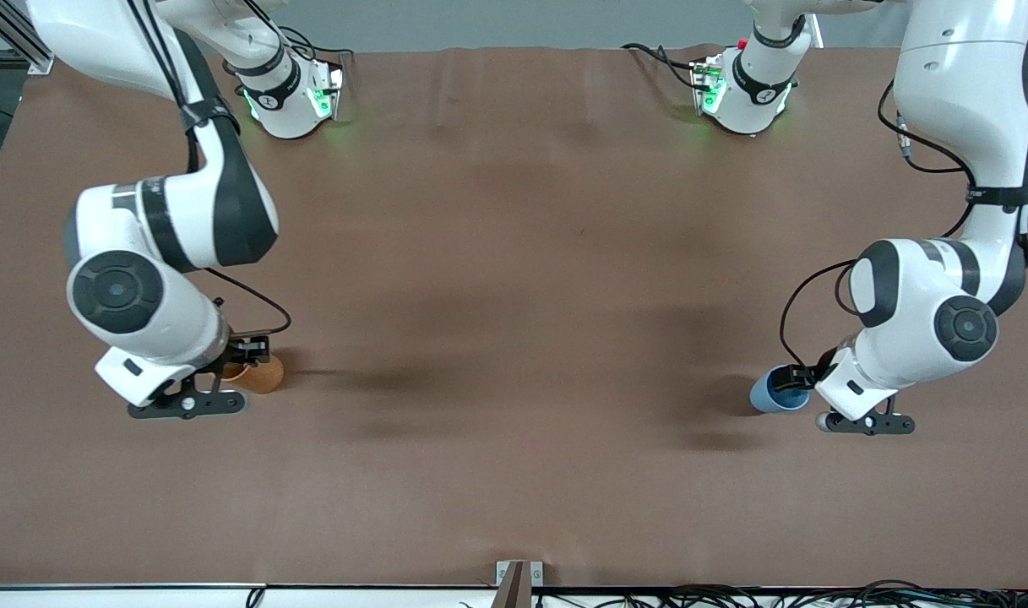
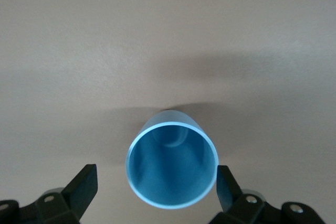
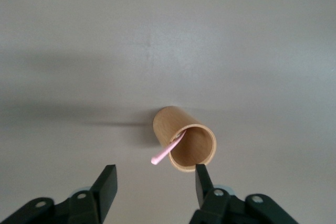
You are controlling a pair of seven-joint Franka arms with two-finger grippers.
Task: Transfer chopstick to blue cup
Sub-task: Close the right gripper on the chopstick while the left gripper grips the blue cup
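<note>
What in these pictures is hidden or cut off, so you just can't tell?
- Front view: the chopstick is hidden by the right arm; the orange-brown cup only peeks out.
- Right wrist view: the chopstick's lower part is hidden inside that cup.
- Front view: the blue cup is partly covered by the left gripper.
- The right gripper stands apart from the chopstick.

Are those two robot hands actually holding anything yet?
No. The right gripper is open above the orange-brown cup with the chopstick in it. The left gripper is open above the blue cup, not gripping it.
</note>
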